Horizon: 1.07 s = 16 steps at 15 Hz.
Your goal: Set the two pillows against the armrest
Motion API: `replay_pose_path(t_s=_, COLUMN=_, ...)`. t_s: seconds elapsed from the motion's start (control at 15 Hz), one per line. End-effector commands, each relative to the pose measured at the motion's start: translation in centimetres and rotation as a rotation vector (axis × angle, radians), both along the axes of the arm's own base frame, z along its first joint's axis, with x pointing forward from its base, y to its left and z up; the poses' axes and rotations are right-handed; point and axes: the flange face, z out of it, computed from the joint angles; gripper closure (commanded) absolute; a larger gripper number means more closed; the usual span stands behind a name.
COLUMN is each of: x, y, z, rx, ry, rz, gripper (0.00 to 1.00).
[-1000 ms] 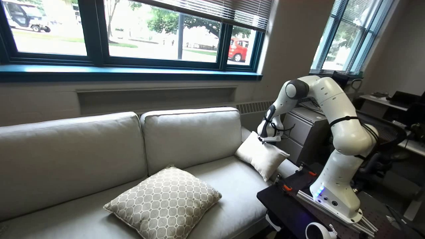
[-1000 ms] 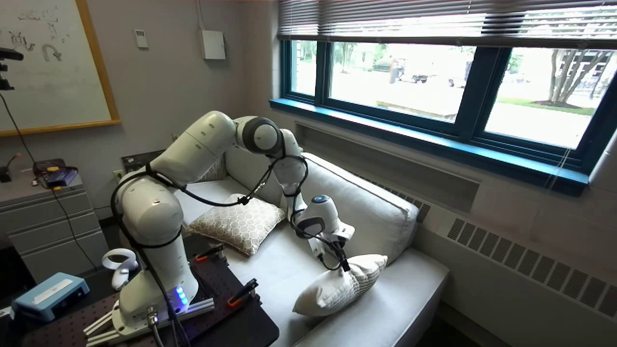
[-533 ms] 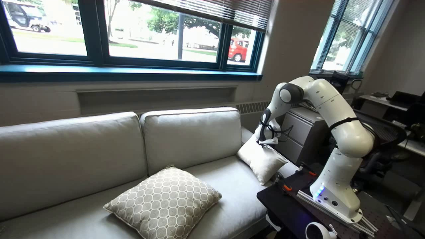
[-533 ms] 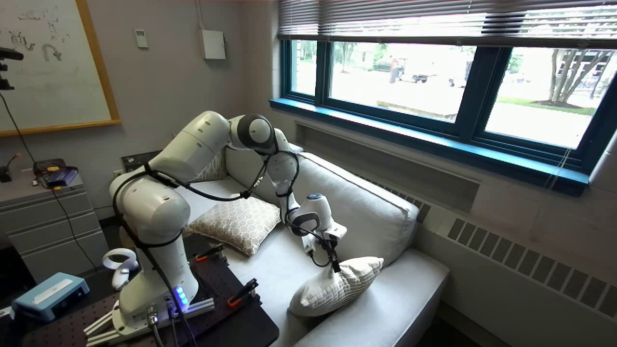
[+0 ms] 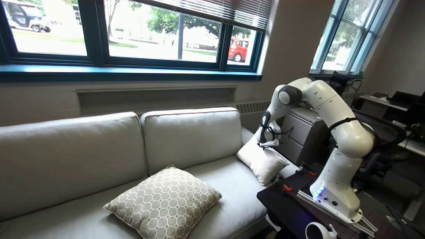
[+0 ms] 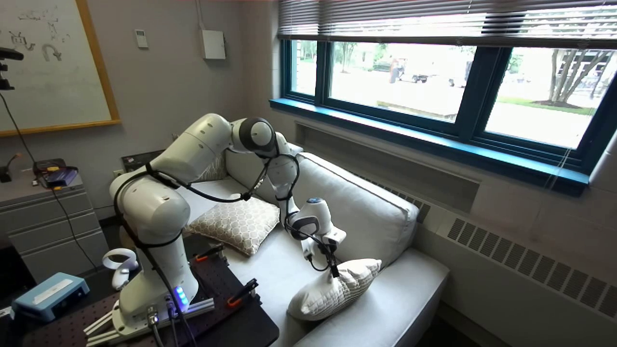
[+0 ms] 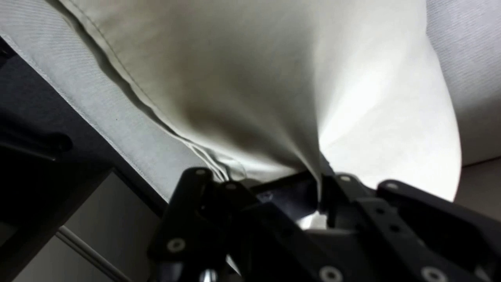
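Pinching small square plain cream-white cloth pillow (image 5: 261,165) by its upper part in black two-finger gripper (image 7: 319,188); looks closed tight on a fold of the fabric in wrist view. Sits tilted directly below gripper, right at low padded pale upholstered armrest (image 6: 409,289), just past the pillow from gripper's side. Seems to lean that way in both exterior views. Can't tell full contact from a narrow gap along lower edge.

Progress, judging from that: one of two nearly placed, not yet let go. Left for it: settle against armrest, release, back off. Might tug small pillow back off armrest on retreat without a clean release.

Not done: large square beige lattice-patterned fabric pillow (image 5: 166,202). Lies on pale sofa seat (image 5: 239,192), well apart from gripper, on the side opposite armrest. Shows no gripper contact in both exterior views. Needs own grasp, carry and set-down, probably leaned up in front of the small one. Would call it under half done overall, with the bigger, heavier-looking half to come.
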Motion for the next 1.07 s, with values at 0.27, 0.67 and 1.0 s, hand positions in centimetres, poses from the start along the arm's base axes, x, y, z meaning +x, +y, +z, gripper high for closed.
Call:
replay_pose_path(t_s=0.27, x=0.6, y=-5.2, z=2.2, rx=-0.165, ry=-0.033, rz=-0.073, gripper=1.0)
replay_pose_path(t_s=0.67, x=1.3, y=-6.1, z=1.8, rx=-0.204, ry=-0.023, rz=-0.056, gripper=1.0)
replay_pose_path(t_s=1.0, x=2.4, y=-4.0, z=1.6, rx=-0.196, ry=-0.01, rz=-0.016, gripper=0.68)
